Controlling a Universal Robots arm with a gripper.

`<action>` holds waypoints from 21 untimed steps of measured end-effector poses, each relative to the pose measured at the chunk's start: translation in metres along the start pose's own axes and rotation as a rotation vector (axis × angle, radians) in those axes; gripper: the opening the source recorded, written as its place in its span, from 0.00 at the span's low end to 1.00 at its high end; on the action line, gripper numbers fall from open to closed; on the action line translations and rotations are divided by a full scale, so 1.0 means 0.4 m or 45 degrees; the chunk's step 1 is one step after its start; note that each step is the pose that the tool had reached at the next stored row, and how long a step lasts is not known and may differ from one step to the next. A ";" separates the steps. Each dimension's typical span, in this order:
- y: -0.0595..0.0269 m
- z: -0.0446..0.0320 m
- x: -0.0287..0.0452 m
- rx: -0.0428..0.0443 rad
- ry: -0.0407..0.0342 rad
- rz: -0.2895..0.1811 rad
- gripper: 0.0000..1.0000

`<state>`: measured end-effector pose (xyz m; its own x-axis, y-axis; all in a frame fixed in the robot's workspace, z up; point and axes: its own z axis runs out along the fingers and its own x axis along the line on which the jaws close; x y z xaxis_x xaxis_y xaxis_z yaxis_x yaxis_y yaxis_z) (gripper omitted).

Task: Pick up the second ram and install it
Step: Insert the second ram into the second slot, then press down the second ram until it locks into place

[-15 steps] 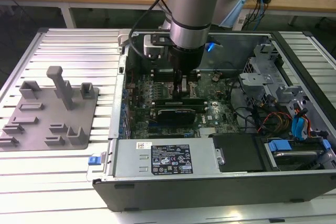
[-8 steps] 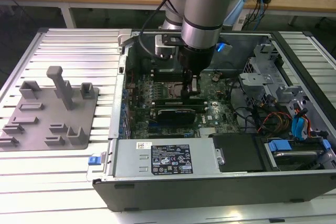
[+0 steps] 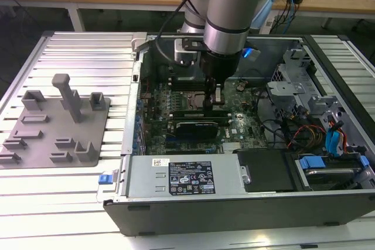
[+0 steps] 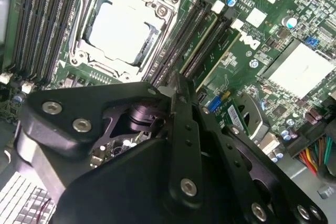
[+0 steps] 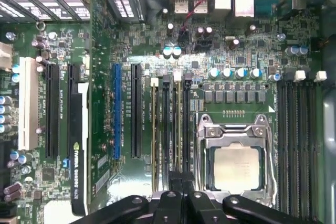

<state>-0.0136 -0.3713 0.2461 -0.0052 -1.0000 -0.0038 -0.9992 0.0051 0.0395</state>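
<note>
Second ram (image 5: 178, 124) looks already down in its slot right under the claw (image 5: 181, 184) — fingers closed together on its top edge, probably just pressing it home.

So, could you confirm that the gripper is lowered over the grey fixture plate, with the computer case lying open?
Not quite. The gripper is lowered inside the open computer case, over the memory slots beside the processor socket, as the exterior view shows. The grey fixture plate lies outside the case, on the exterior view's left.
</note>
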 end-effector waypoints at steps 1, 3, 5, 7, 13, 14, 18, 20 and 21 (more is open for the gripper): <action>0.002 0.000 0.000 0.002 -0.0004 0.000 0.08; 0.004 0.000 0.000 0.003 0.0000 0.000 0.08; 0.005 0.000 0.000 0.004 0.0000 0.000 0.08; 0.006 0.000 0.000 0.005 -0.0001 0.000 0.08; 0.009 0.000 0.000 0.008 0.0000 0.000 0.08; 0.010 0.000 0.000 0.008 -0.0001 0.000 0.08; 0.007 0.000 0.000 0.009 0.0001 0.000 0.08; -0.024 -0.001 0.000 0.007 0.0001 0.000 0.08; -0.048 -0.001 0.000 0.004 -0.0001 0.000 0.08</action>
<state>0.0055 -0.3715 0.2458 -0.0052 -1.0000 -0.0039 -0.9993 0.0051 0.0360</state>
